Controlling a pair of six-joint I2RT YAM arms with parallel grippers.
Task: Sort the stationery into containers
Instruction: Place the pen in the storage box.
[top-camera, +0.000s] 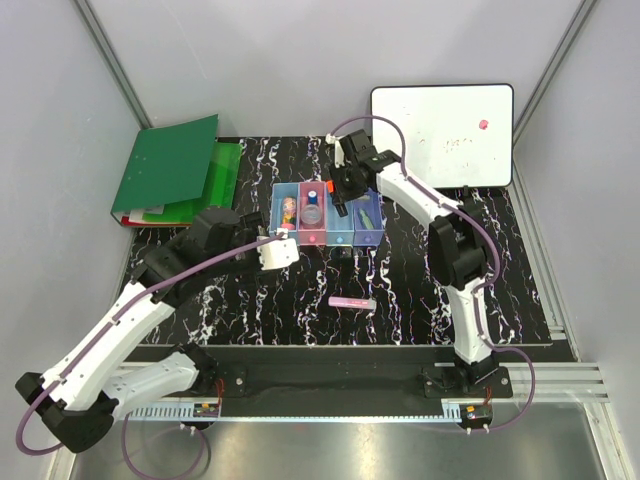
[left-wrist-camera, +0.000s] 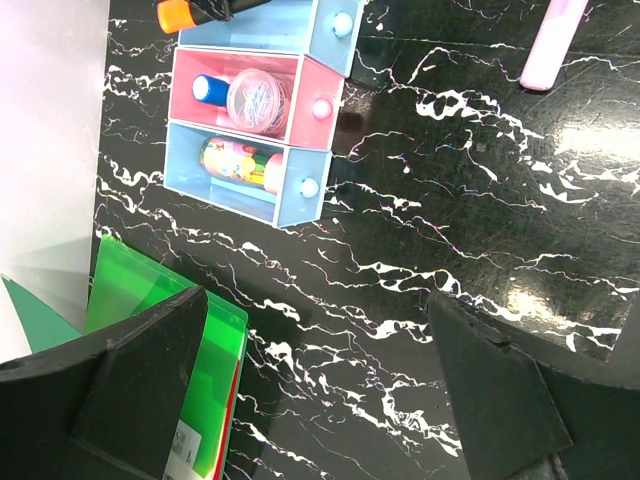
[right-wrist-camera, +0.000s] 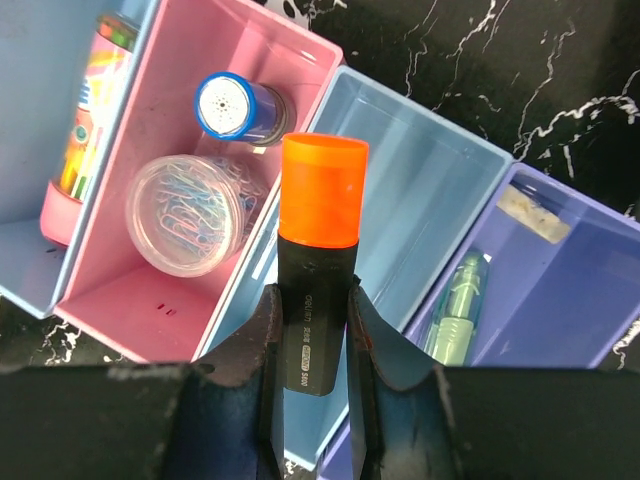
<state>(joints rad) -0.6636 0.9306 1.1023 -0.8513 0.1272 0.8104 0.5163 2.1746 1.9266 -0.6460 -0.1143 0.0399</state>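
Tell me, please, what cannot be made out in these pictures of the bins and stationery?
Second blue bin: top view, far end hidden under the right arm.
Pink marker: left wrist view, end cut off by the top edge.
Green pen: right wrist view, lower end hidden behind the jaws.
Whiteboard marks: top view, too small to read.

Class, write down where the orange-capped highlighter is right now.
In the right wrist view, the orange-capped highlighter is held by the right gripper, above the edge where the pink bin meets the light blue bin beside the violet-blue bin.
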